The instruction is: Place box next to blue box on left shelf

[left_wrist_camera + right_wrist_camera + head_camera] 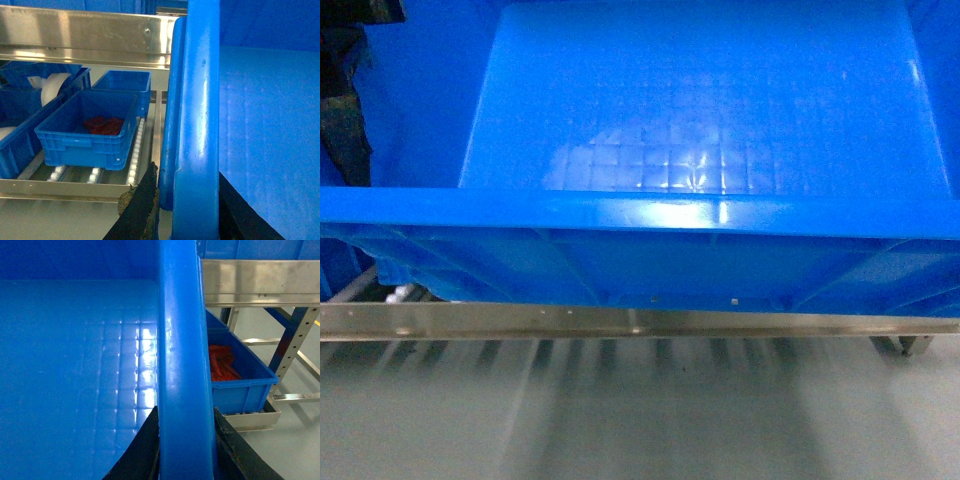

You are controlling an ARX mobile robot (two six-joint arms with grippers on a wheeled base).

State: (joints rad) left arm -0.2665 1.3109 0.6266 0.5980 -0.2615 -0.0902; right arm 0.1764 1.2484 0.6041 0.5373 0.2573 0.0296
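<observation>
The box (700, 150), a large blue crate with a gridded floor, fills the head view; its near wall stands just above the left shelf's steel front rail (620, 321). I cannot tell whether it rests on the rollers (134, 155). My left gripper (192, 200) is shut on the box's left rim (200, 125), one dark finger (142, 205) outside the wall and one inside. My right gripper (185, 440) is shut on the right rim (182, 350) in the same way. A smaller blue box (90, 130) holding red parts sits on the rollers left of the crate.
Behind it stands a second small blue box (122, 82), with more blue bins (20, 100) further left. Right of the crate another blue box (240, 380) holds red parts. A steel beam (85, 35) crosses above the shelf. A blue upright (290, 335) and grey floor (640, 420) lie right.
</observation>
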